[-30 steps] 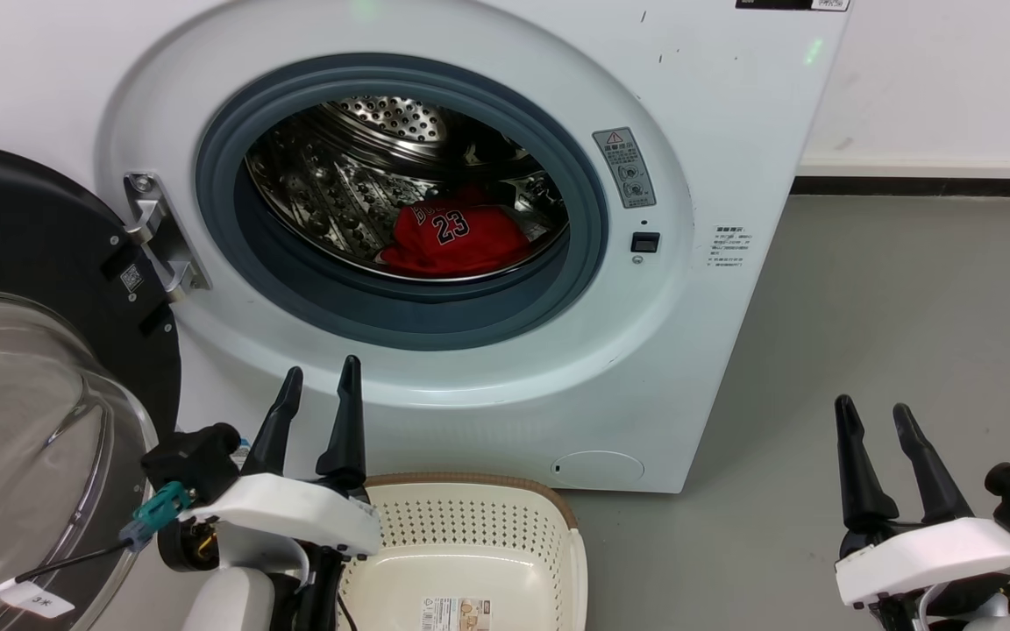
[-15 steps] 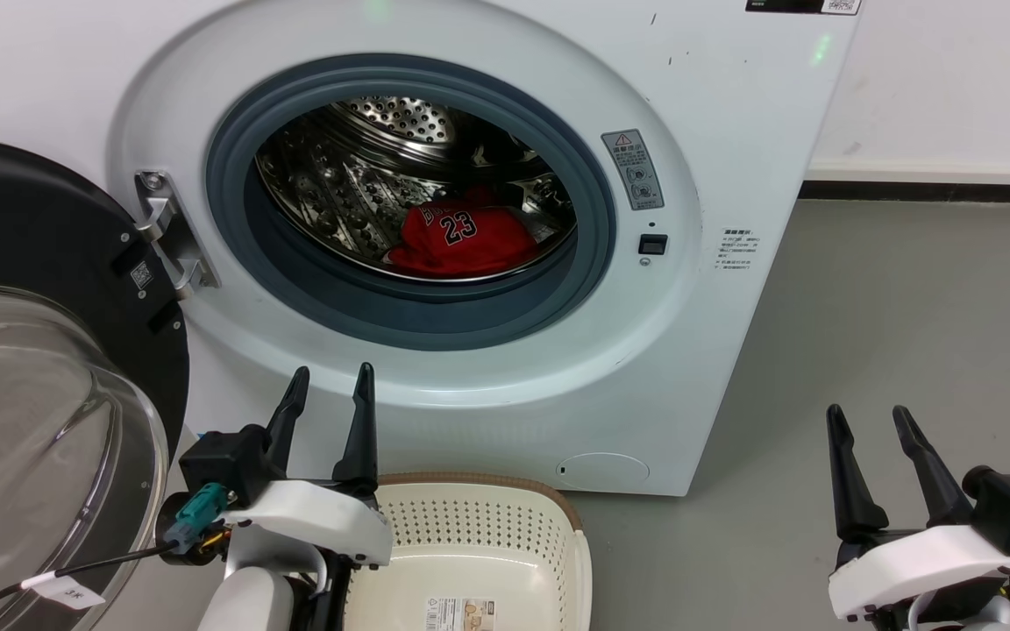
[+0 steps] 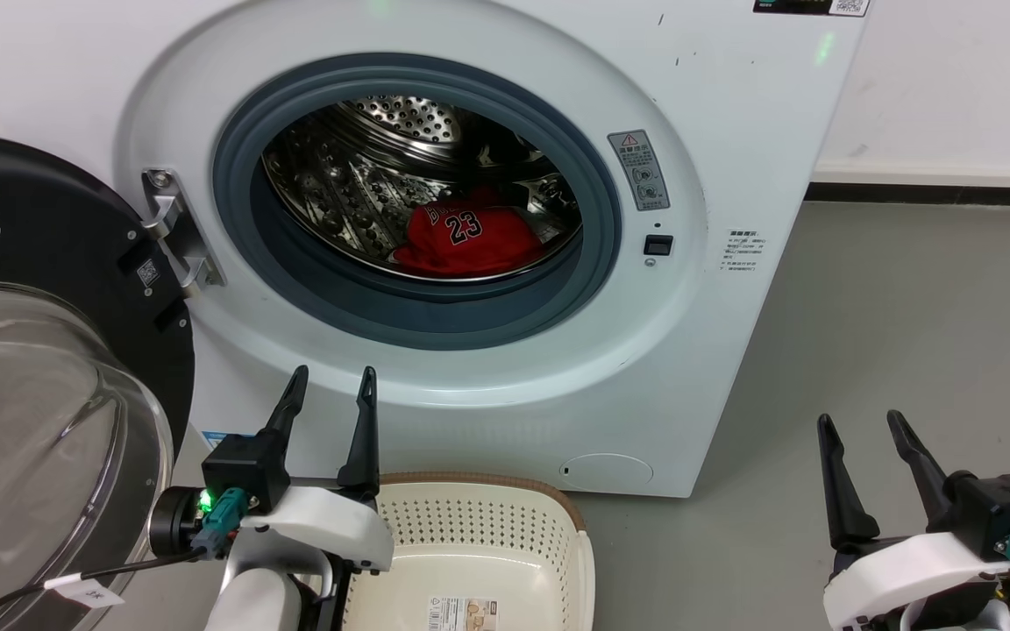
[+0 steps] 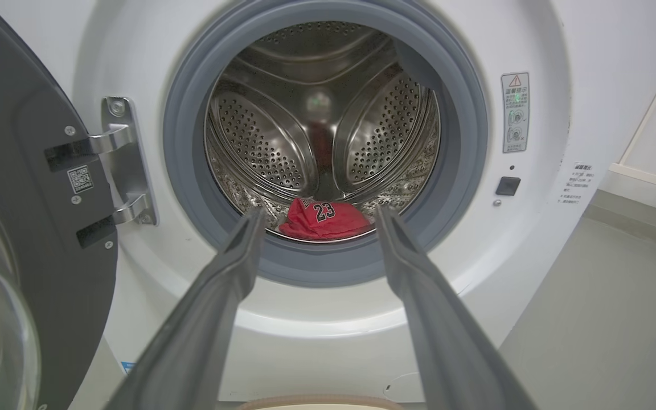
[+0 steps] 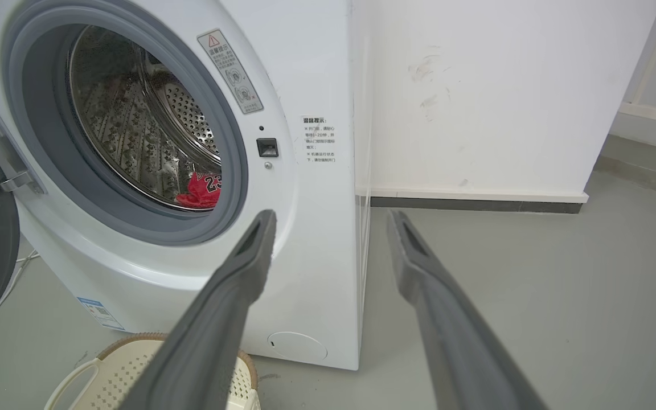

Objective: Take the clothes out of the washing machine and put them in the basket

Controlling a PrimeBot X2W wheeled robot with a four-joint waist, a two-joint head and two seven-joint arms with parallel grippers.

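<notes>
Well, the left gripper [image 3: 334, 377] is held low in front of the washing machine [image 3: 715, 131], its two dark fingers spread apart with nothing between them. The basket [image 3: 479, 481] stands on the floor just below it and slightly to its right, close against the foot of the machine. Ahead of this gripper and higher up, past the grey rubber ring [image 3: 435, 317], the clothes [image 3: 465, 241] lie bunched at the bottom of the steel drum [image 3: 338, 184]: a red jersey with the number 23 facing out, well apart from the fingertips. Sighting along the fingers, the jersey sits between the two tips. The door [image 3: 49, 228] is swung wide open on this gripper's left, its glass bowl bulging beside the arm. The right gripper [image 3: 857, 419] is also spread and holding nothing, over bare grey floor [image 3: 908, 307] beyond the machine's right corner. From there the drum opening lies ahead and to its left, and the basket is low on its left.
</notes>
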